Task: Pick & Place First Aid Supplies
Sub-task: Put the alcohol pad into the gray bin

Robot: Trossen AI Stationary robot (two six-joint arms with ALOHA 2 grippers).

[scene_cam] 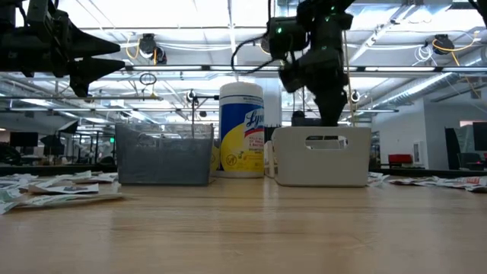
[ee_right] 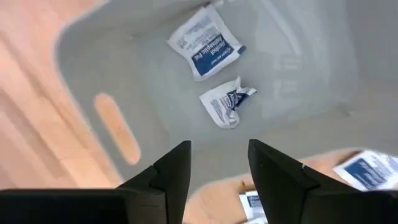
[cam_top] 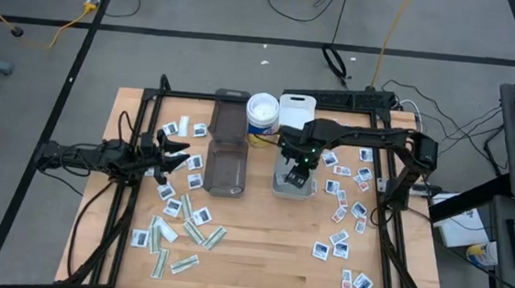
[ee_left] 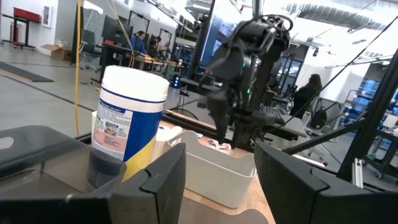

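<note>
Several white square packets lie flat on the table's right side. More squares and pale green-white strips lie on its left side. Two white packets, one flat and one crumpled, rest on the floor of the white bin. My right gripper hangs open above that bin, fingers pointing down, nothing between them; in the low view its fingertips reach down to the bin's rim. My left gripper waits open and level at the table's left, above the packets.
A smoky bin stands left of the white bin, with a lid behind it. A wipes canister and a white lid stand at the far side. Bare wood shows at the table's near middle.
</note>
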